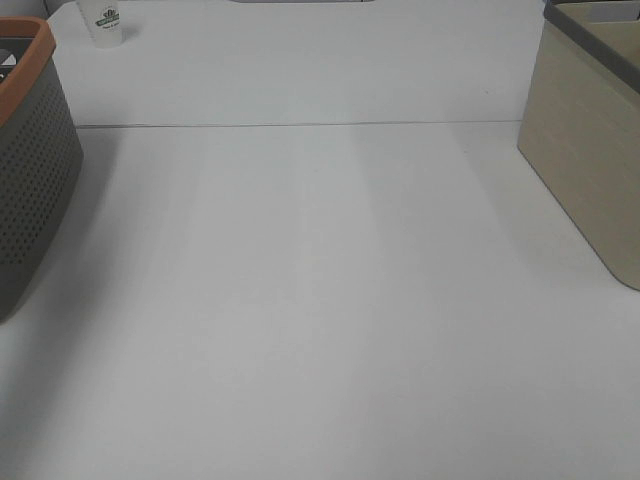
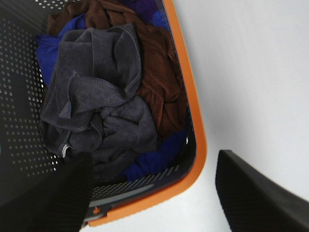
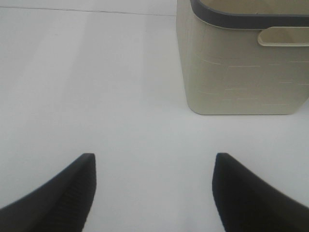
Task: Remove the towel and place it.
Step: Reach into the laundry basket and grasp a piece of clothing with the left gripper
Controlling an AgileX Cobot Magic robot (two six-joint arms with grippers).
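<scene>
The dark charcoal-grey towel (image 2: pixel 96 106) lies crumpled on top of brown and blue cloths inside the grey perforated basket with an orange rim (image 2: pixel 190 96); a small white tag shows at its edge. My left gripper (image 2: pixel 152 166) hangs open above the basket's corner, one finger over the inside, the other over the table, holding nothing. My right gripper (image 3: pixel 154 164) is open and empty above the bare white table, facing the beige bin (image 3: pixel 241 67). Neither gripper shows in the exterior high view, where the basket (image 1: pixel 30 170) stands at the left edge.
The beige bin with a dark grey rim (image 1: pixel 590 150) stands at the right edge of the table. A small white cup (image 1: pixel 106 22) stands at the far left back. A seam line (image 1: pixel 300 125) crosses the white table.
</scene>
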